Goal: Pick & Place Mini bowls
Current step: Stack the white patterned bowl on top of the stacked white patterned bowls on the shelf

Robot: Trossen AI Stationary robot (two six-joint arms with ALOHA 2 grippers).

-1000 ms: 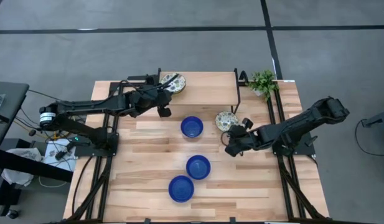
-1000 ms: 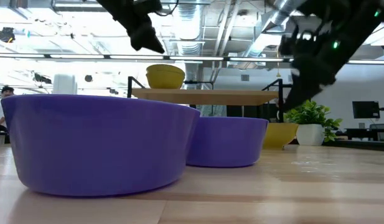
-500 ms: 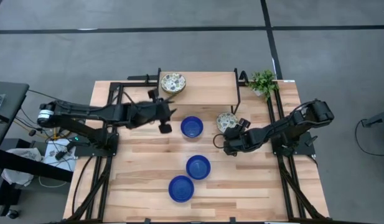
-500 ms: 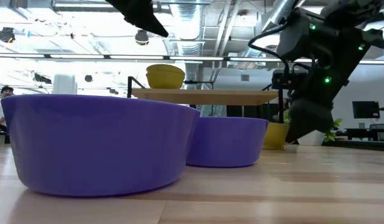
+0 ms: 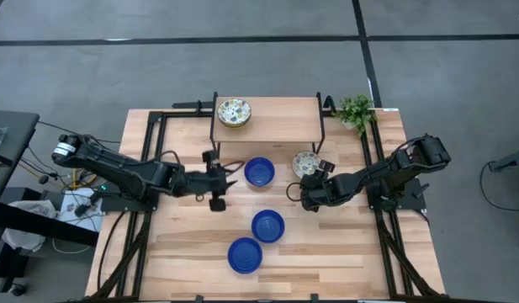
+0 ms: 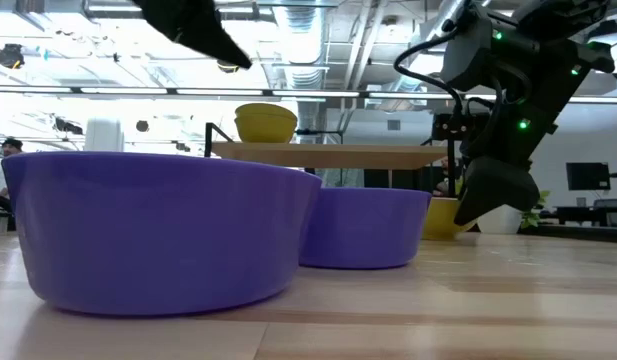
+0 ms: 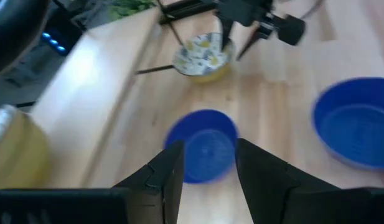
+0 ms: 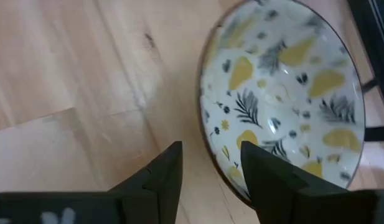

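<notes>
Three cobalt blue mini bowls rest on their bases on the wooden table: one at the centre (image 5: 259, 172) and two nearer the front (image 5: 267, 225) (image 5: 244, 255). One patterned cream bowl (image 5: 306, 162) sits on the table at the right, and a stack of two stands on the raised shelf at the back. My left gripper (image 5: 228, 178) is open, above the table just left of the centre blue bowl (image 7: 204, 146). My right gripper (image 8: 207, 177) is open and low at the near-left rim of the patterned bowl (image 8: 285, 93). I cannot tell whether it touches the rim.
A wooden shelf (image 5: 267, 126) on black legs spans the table's far side. A small potted plant (image 5: 356, 111) stands at the far right corner. In the low view, the nearest blue bowl (image 6: 158, 230) fills the foreground. There is bare wood along the front and left.
My left gripper has come away from the shelf at the back, toward the table's near edge, to a spot left of the centre blue bowl. My right gripper has shifted a little toward the table's left and come down beside the patterned bowl. No bowl has moved.
</notes>
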